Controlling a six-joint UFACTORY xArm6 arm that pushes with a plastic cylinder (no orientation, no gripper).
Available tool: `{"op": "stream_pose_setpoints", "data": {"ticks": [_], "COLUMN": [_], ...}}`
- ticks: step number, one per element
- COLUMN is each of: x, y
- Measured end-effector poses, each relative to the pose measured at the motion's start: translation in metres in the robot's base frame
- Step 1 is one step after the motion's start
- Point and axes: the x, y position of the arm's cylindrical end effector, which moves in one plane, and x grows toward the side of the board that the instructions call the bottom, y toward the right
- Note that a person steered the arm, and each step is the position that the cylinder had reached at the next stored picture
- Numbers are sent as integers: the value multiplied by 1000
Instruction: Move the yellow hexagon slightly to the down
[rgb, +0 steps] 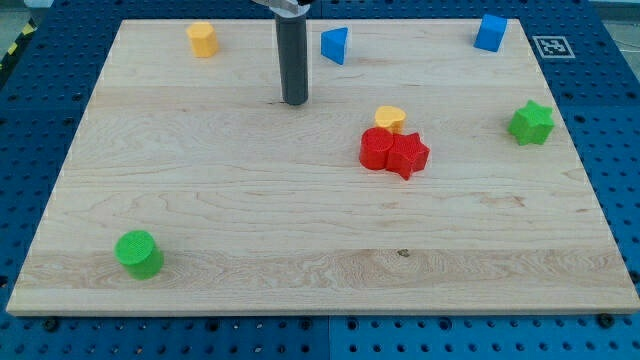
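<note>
The yellow hexagon (202, 39) sits near the board's top left. My tip (295, 101) rests on the board to the right of and below it, well apart. A blue triangular block (335, 45) lies just right of the rod. A yellow heart-like block (390, 118) touches the top of a red round block (376, 149) and a red star (408, 155).
A blue cube (490, 32) sits at the top right, a green star (531, 122) at the right edge, a green cylinder (138, 253) at the bottom left. The wooden board (250, 220) lies on a blue perforated table.
</note>
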Motion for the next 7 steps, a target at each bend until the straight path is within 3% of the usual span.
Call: {"op": "stream_pose_setpoints", "data": {"ticks": [3, 4, 5, 7], "x": [5, 3, -31, -136], "y": [-57, -129, -201, -230]}}
